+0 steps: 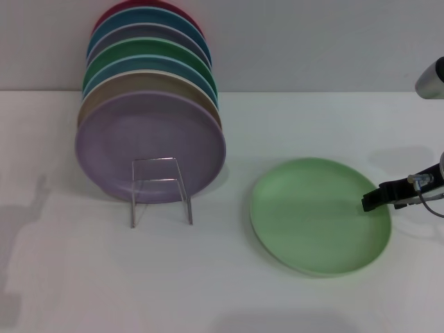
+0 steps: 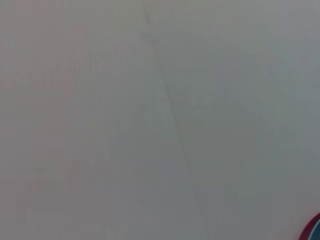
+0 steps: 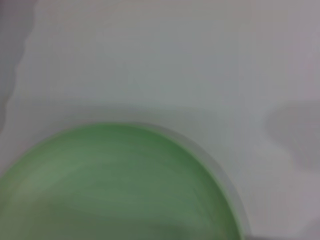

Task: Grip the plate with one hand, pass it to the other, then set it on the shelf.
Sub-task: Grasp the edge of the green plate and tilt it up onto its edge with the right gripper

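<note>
The light mint-green plate (image 1: 316, 215) lies flat on the white table, right of centre in the head view. It also fills the lower part of the right wrist view (image 3: 115, 185). My right gripper (image 1: 372, 200), slim and black with thin wires, reaches in from the right edge and sits at the plate's right rim. The silver wire shelf (image 1: 161, 187) stands to the left of the plate and holds several upright plates. My left gripper is out of view.
A lavender plate (image 1: 149, 146) stands foremost in the shelf, with tan, blue, green and red plates stacked behind it. A grey wall runs along the back of the table. The left wrist view shows only pale wall and a sliver of a red and teal plate edge (image 2: 314, 230).
</note>
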Robot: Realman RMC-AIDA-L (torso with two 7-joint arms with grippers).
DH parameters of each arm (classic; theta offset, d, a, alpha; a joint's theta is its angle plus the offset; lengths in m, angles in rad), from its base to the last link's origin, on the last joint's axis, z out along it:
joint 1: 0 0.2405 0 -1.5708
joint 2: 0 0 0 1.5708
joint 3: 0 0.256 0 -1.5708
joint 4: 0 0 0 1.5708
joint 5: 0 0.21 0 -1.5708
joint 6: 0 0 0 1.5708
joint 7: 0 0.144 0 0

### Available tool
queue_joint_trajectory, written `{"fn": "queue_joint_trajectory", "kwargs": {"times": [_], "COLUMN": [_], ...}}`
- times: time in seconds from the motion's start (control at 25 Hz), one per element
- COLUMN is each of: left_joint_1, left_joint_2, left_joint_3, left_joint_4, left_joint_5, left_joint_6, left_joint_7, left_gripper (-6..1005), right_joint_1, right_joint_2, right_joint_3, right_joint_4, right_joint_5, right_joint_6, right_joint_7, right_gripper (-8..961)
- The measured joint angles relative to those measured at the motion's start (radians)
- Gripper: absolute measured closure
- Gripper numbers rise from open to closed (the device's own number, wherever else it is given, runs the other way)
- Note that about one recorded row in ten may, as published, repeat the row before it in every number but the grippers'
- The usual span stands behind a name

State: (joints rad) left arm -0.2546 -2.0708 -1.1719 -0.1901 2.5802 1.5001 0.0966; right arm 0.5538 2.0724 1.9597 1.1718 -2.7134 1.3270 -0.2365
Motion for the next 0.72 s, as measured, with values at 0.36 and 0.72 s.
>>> {"fn": "queue_joint_trajectory", "kwargs": {"times": [0.36, 0.72], "left_joint_1": [0.0, 0.0], "left_joint_2": [0.0, -0.001], "left_joint_3": [0.0, 0.002], "left_joint_4": [0.0, 0.002], "left_joint_5": [0.0, 0.0], "left_joint_6": [0.0, 0.001], "left_joint_7": [0.0, 0.0], "left_gripper": [139, 139], "right_joint_1": [0.006, 0.009], "right_joint_2": [0.0, -0.001], "right_joint_3": [-0.022, -0.024], "right_joint_4": [0.0, 0.0], "right_joint_5": [-0.031, -0.031], "right_joint_6": [0.0, 0.004], "right_joint_7": [0.02, 0.02], "right_gripper": [353, 572]}}
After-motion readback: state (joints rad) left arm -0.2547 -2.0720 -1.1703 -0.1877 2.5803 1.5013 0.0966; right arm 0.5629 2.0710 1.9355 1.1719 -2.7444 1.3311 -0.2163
